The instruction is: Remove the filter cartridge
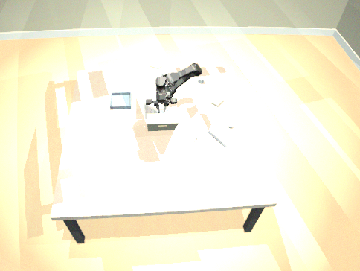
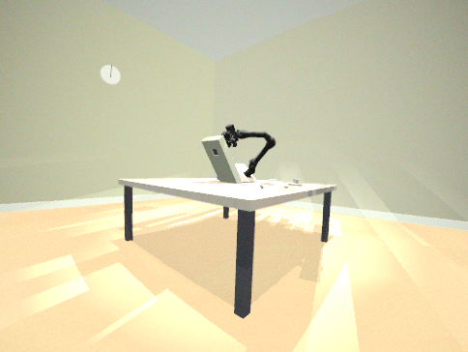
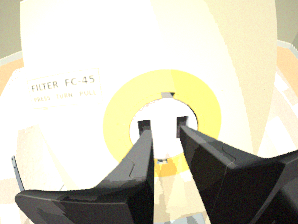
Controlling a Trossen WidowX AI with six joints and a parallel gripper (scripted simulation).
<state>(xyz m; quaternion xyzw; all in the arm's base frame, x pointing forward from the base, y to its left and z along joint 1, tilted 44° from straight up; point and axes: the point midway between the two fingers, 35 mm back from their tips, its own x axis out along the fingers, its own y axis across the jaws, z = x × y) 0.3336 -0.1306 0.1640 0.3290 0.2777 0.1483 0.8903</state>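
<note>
The round white cartridge (image 3: 164, 111) sits in the service panel (image 3: 95, 30) (image 1: 162, 118) (image 2: 223, 161), inside a yellow ring (image 3: 117, 120). Its two dark slots stand side by side, left and right on its face. Small notches show at the ring's top and bottom. My gripper (image 3: 165, 134) (image 1: 161, 112) is partly open, with nothing between its fingers. The fingertips overlap the lower parts of the two slots, one at each; whether they are inside the slots cannot be told. The tray (image 1: 120, 108) has a dark blue-grey rim and lies left of the panel in the top view; no cartridge shows in it.
The panel leans as a thick slab on the table. A label (image 3: 65, 86) is left of the ring. A thin grey rod (image 1: 216, 139), a flat pale block (image 1: 217, 103), a small grey piece (image 1: 201, 81) and a small pale piece (image 1: 230, 126) lie right of the panel in the top view.
</note>
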